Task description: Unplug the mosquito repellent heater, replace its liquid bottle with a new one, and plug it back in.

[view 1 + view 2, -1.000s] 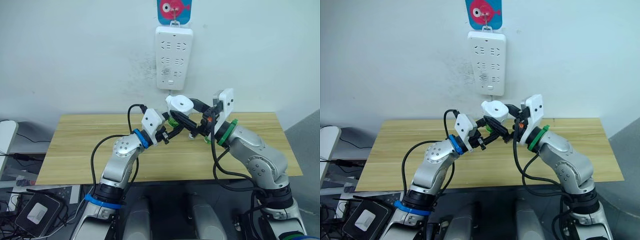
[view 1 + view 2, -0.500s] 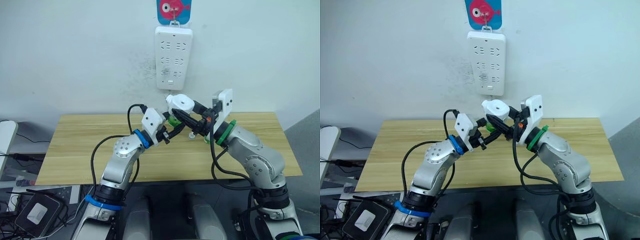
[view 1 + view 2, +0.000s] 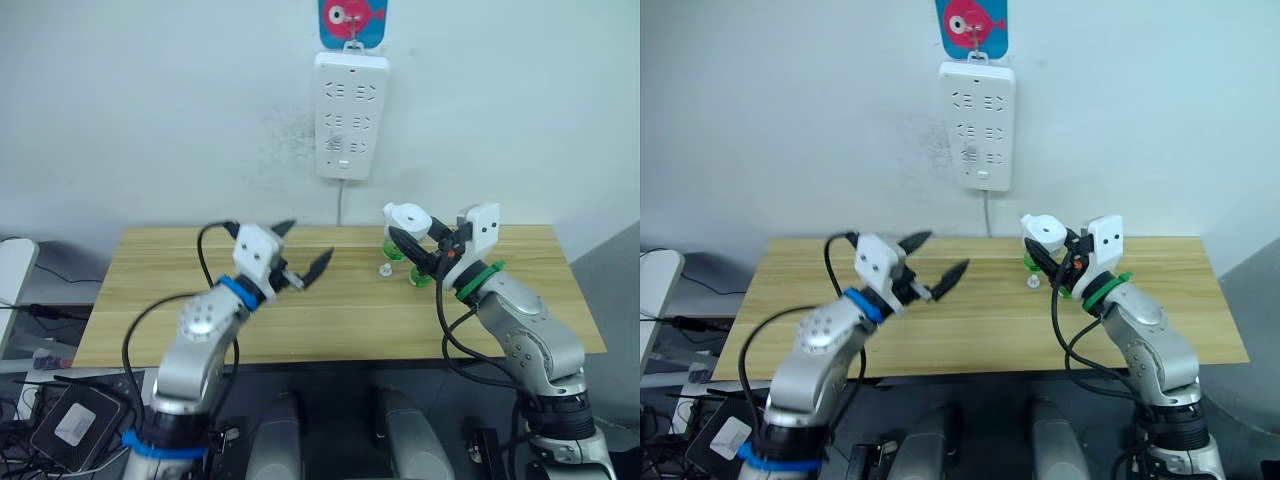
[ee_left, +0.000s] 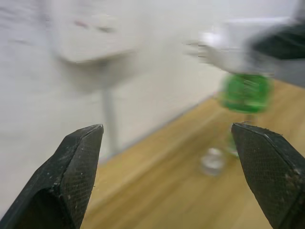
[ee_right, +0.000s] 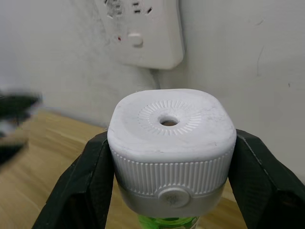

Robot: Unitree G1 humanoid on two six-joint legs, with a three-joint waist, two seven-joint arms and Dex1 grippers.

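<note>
Fingers of the right gripper (image 5: 167,191) are pressed against the two ribbed sides of the mosquito repellent heater (image 5: 171,143), which is held between them above the wooden table (image 3: 160,300). Light weight is judged from the small hollow-looking plastic shell; the body is taken to be stiff but smooth, so the ribbed band just under the rounded top is judged the surest place to hold, and that is where the pads sit. A green bottle (image 5: 167,220) is seen under the unit between the fingers; whether it is fully seated cannot be told. The neck joint is judged the weak point, so squeezing or twisting there is better avoided. The heater is held upright, its long axis near vertical, the round vent hole turned up toward the wrist camera and the bottle end pointing down at the table. The prongs are not made out. Beyond the gripper, on the table just past the held unit, a small clear cap (image 3: 384,269) and another green bottle (image 3: 420,277) are seen. Farther still, the white power strip (image 3: 351,115) hangs on the wall. Well off to the other side, the left gripper (image 3: 302,250) is held spread wide and empty.
</note>
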